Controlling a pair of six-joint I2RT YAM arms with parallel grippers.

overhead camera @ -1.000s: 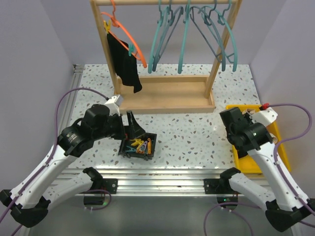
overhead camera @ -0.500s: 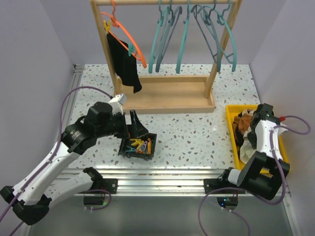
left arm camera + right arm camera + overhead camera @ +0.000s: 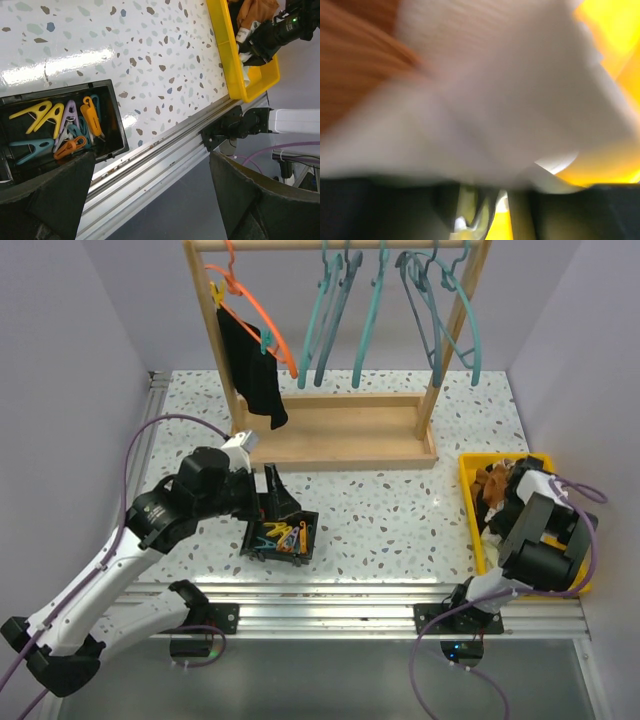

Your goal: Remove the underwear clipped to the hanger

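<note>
Left gripper: the left gripper [image 3: 275, 495] hangs over the near left of the speckled white table [image 3: 390, 510], jaws spread wide and holding nothing.
Under it: a black plastic bin [image 3: 310, 535] full of coloured plastic clothes pegs [image 3: 65, 130]. The left wrist view shows each peg plainly; the top view shows only a small bright heap.
Right gripper: the right arm is folded over itself at the near right, and the right gripper [image 3: 252, 42] points down into the yellow plastic tray [image 3: 470, 480]. Its jaws are narrowly open, though this is hard to see, and whether they are moving or gripping cannot be told: the top view hides them behind the arm, and the right wrist view is a blur.
First garment: the cream-white cloth brief [image 3: 495, 90] fills the right wrist view, pressed close to the lens, with yellow tray behind it. It lies in the tray beside the brown clothes [image 3: 495, 485]. The left wrist view shows a white scrap at the gripper's tip.
Second garment: the narrow black cloth piece [image 3: 255, 365] hangs from the orange plastic hanger [image 3: 270, 325] at the left end of the wooden rack [image 3: 340, 435], at the far side of the table. Only the top view shows it.
Rest of the rack: teal plastic hangers [image 3: 330, 320] hang bare.
</note>
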